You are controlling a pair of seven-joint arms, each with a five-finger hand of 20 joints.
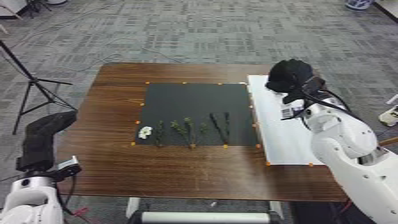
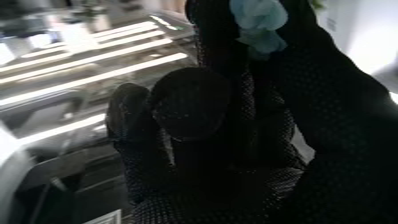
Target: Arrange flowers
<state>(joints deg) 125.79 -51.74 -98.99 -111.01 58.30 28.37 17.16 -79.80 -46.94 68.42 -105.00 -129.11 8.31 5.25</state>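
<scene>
Over the far end of the white sheet [image 1: 291,147] on the surface [image 1: 200,177], grips a pale blue flower [image 2: 258,17] in the right robot hand [image 2: 320,95], and could bruise it by squeezing too hard or drop it askew through a loose pinch.

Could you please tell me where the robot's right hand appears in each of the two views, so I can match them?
Head view: right of centre, in the upper half, the right hand is over the far end of the white panel.
Right wrist view: the right hand is close up in the foreground, holding a pale flower.
Shared landmark: its black glove.
</scene>
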